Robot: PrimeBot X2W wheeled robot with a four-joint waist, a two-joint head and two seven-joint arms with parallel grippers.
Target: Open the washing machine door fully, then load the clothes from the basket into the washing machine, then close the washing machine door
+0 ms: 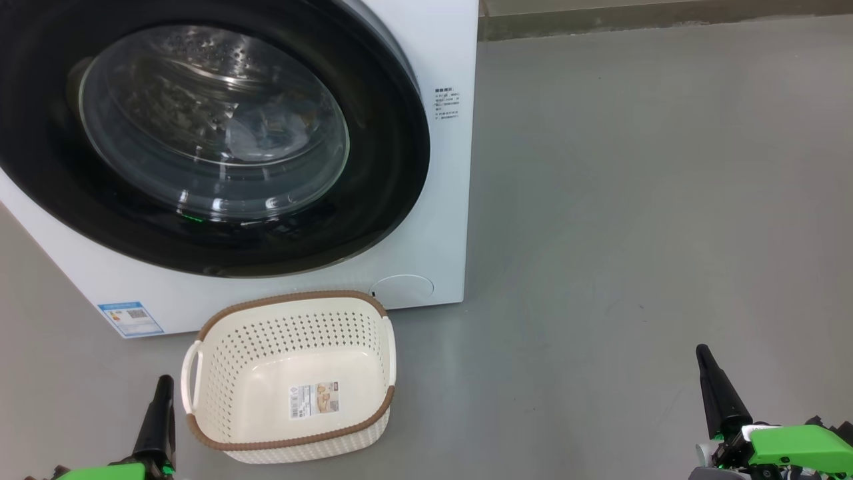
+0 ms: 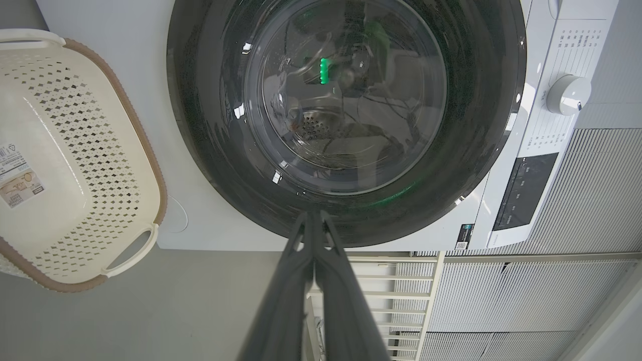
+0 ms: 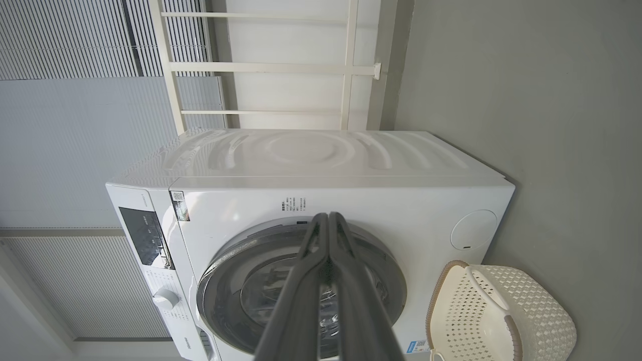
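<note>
The washing machine (image 1: 443, 200) stands white at the upper left, and the washing machine door (image 1: 380, 200) sits shut against its front, black rim around clear glass. Behind the glass lies a pale blue patch (image 1: 266, 130); I cannot tell whether it is the clothes. On the floor in front, the cream basket (image 1: 293, 333) holds only a paper label. My left gripper (image 1: 164, 383) is shut, low and left of the basket. My right gripper (image 1: 702, 350) is shut, far to the right. In the left wrist view my left gripper (image 2: 314, 215) points at the door rim (image 2: 210, 125), with nothing between its fingers.
Bare grey floor (image 1: 633, 233) stretches to the right of the machine. A control panel with a round knob (image 2: 568, 94) sits along the machine's top edge. A white railing (image 3: 271, 67) and slatted wall stand behind it. A blue label (image 1: 130, 319) marks the lower front.
</note>
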